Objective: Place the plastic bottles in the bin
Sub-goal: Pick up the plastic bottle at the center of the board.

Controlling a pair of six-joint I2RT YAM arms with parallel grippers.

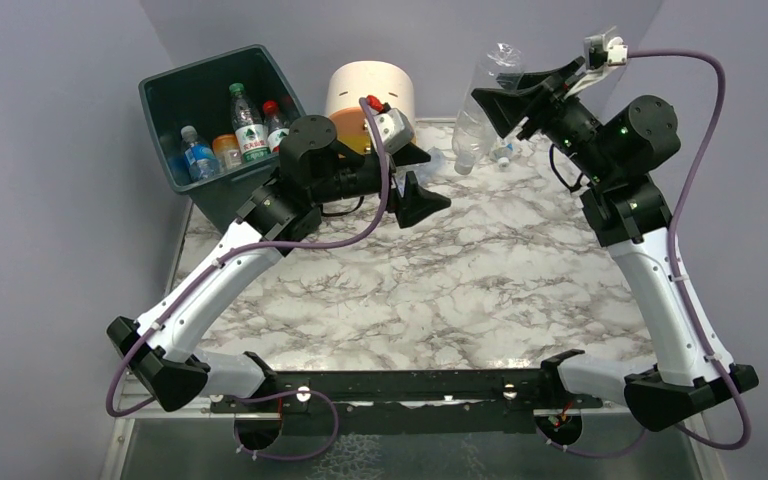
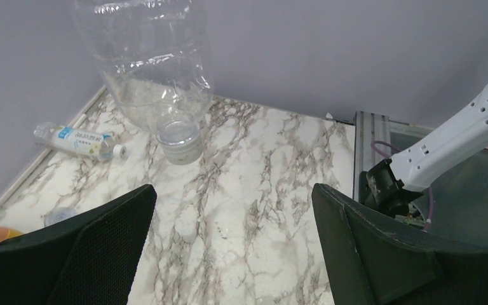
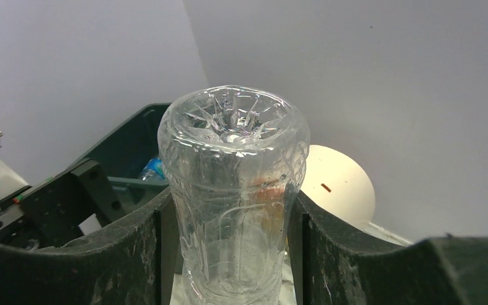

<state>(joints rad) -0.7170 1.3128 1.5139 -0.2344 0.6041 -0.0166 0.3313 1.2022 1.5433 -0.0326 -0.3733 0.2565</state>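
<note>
A large clear plastic bottle (image 1: 472,135) hangs cap down above the far side of the table, with my right gripper (image 1: 492,108) shut on its body. In the right wrist view the fingers (image 3: 133,248) press both sides of the bottle (image 3: 235,184), its base toward the camera. A small bottle with a blue label (image 2: 79,141) lies on the marble near the back wall, also seen as a small bottle (image 1: 505,152). The dark green bin (image 1: 175,95) at the back left holds several bottles (image 1: 248,125). My left gripper (image 1: 422,178) hovers open and empty over the table, left of the clear bottle (image 2: 146,63).
A round cream drawer unit (image 1: 370,85) stands at the back between the bin and the held bottle. A small clear object (image 2: 60,215) lies near the left gripper. The grey wall closes the back of the table (image 1: 410,290). The right arm (image 2: 445,146) crosses the left wrist view.
</note>
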